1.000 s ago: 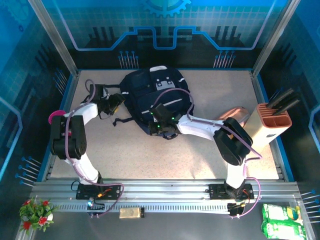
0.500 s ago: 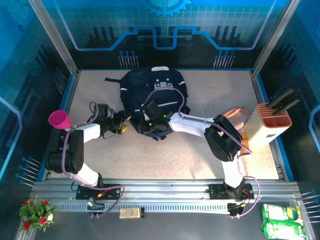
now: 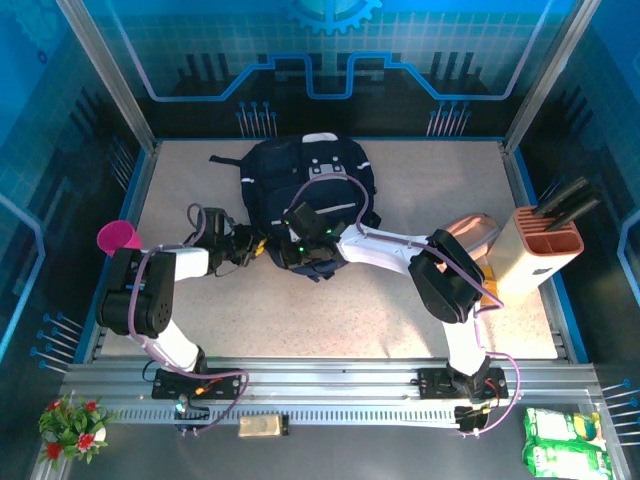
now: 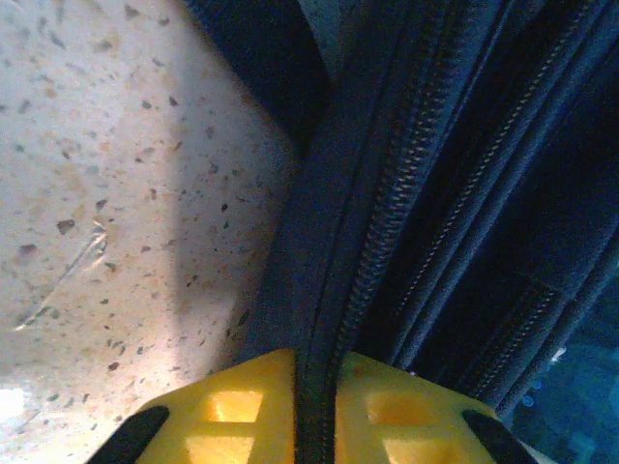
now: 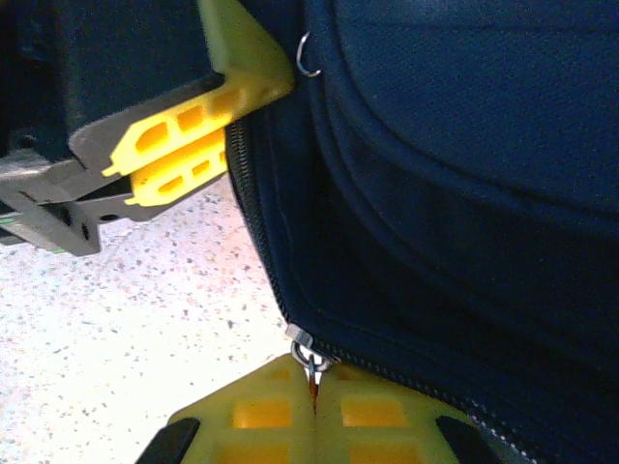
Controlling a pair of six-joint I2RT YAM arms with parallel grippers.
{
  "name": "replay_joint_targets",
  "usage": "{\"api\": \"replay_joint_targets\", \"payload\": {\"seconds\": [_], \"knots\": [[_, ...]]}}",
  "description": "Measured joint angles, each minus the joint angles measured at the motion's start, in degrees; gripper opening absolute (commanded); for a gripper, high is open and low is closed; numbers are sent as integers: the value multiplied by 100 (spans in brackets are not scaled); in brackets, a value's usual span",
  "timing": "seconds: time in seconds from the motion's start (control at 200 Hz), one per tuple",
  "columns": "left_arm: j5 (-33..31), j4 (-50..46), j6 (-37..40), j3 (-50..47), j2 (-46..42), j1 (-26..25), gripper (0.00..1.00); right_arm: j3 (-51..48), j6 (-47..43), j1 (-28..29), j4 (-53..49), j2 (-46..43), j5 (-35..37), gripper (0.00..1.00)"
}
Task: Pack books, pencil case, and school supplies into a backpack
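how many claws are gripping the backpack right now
2. The left claw pinches a fabric edge beside a zipper at the near-left of the backpack. The right claw is shut on a zipper pull just to the right of it. Both are in view, none hidden.

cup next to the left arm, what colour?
Magenta-pink. The cup shows best in the top external view.

Near tabletop (image 3: 330,320) open; backpack (image 3: 290,170) blocks centre, block holder (image 3: 540,265) right.
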Motion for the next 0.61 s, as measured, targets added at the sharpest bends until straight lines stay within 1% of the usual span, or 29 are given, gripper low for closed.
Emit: {"api": "replay_joint_targets", "payload": {"seconds": [0.095, 0.235, 0.385, 0.605], "knots": [[7, -122, 70, 61, 0, -33, 4, -232, -22, -4, -44, -175, 144, 0], [2, -291, 195, 153, 0, -35, 0, -776, -44, -98, -247, -721, 444, 0], [-20, -404, 299, 205, 0, -31, 0, -1156, -42, -275, -601, -1106, 903, 0], [-20, -446, 382, 221, 0, -24, 0, -1370, 9, -522, -997, -1237, 1602, 0]]}}
